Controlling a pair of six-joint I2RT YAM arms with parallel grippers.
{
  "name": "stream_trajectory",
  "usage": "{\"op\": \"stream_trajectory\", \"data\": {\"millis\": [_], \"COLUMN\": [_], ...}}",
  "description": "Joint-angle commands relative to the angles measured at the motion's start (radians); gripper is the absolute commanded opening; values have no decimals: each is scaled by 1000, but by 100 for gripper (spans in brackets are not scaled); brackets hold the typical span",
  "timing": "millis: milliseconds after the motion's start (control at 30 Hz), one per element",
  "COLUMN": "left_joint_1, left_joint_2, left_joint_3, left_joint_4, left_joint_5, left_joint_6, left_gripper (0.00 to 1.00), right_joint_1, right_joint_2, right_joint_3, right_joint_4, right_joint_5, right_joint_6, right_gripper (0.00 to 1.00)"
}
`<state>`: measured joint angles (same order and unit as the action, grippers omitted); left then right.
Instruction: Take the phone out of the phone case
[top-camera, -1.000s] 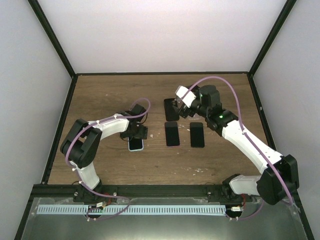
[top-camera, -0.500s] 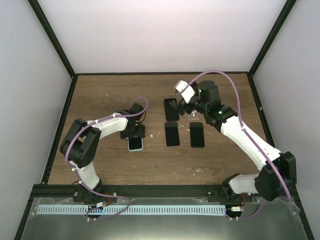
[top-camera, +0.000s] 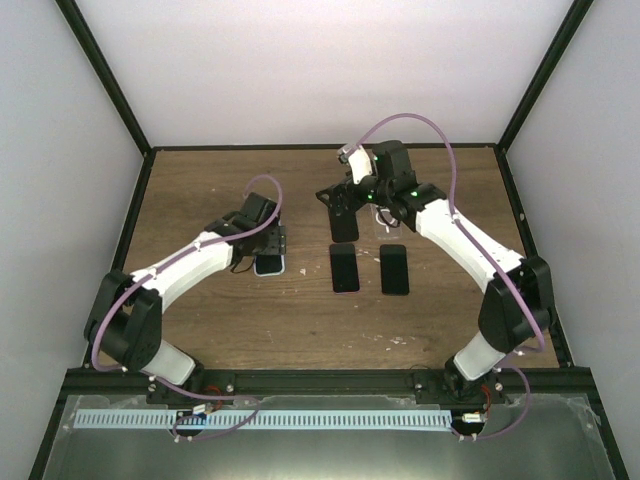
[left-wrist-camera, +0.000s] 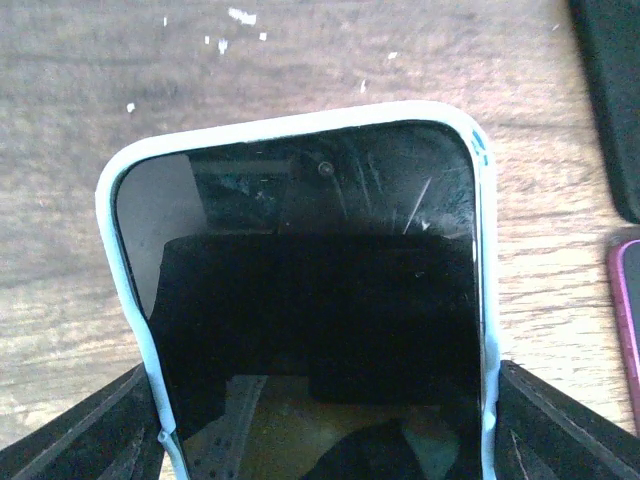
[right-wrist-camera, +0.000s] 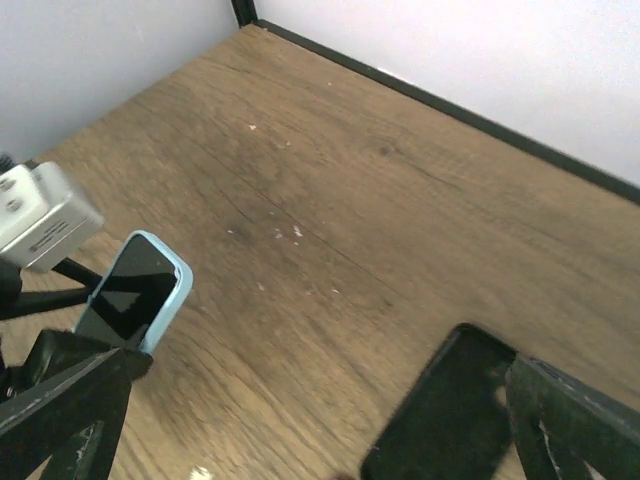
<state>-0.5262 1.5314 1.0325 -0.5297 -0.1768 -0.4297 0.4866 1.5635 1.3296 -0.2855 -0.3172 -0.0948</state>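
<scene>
One phone (left-wrist-camera: 320, 330) is in play, and it sits fully inside its pale blue case (left-wrist-camera: 112, 250), screen up, with the rubbery rim unbroken around every corner that shows. It lies left of the table's middle. From the right wrist view its far end looks tilted up off the wood, though I cannot tell whether the near end rests on the table (top-camera: 200, 190).

The left claw (left-wrist-camera: 320, 428) has closed across the case, one finger pressed to each long side about halfway along; it grips the case, not the phone itself. The right claw (right-wrist-camera: 320, 412) hangs well apart, toward the far middle, jaws spread wide and holding nothing, above a black slab (right-wrist-camera: 450, 415). Two more black slabs (top-camera: 344, 268) (top-camera: 394, 268) lie side by side to the right of the phone.

The likely trouble is the grip itself: squeezing both walls inward pins the phone, so prying a corner may just drag everything along. The hold is also narrow, so a push from the right claw could twist the case out of the fingers and drop it.
</scene>
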Motion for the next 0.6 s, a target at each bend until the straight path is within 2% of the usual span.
{"op": "stream_trajectory", "data": {"millis": [0, 200, 567], "left_joint_1": [-22, -63, -100], "left_joint_2": [-94, -205, -260], "left_joint_3": [-27, -79, -81], "left_joint_4": [107, 214, 281], "left_joint_5": [-38, -58, -69], "left_joint_6": [77, 181, 267], "left_gripper": [62, 60, 59], "right_joint_1": [-5, -5, 4], "right_joint_2": [87, 184, 267], "right_joint_3": [122, 192, 204], "right_joint_4": [-61, -49, 31], "right_joint_5": [-120, -305, -538], "right_joint_6": [196, 346, 501], "right_gripper": [100, 98, 88]}}
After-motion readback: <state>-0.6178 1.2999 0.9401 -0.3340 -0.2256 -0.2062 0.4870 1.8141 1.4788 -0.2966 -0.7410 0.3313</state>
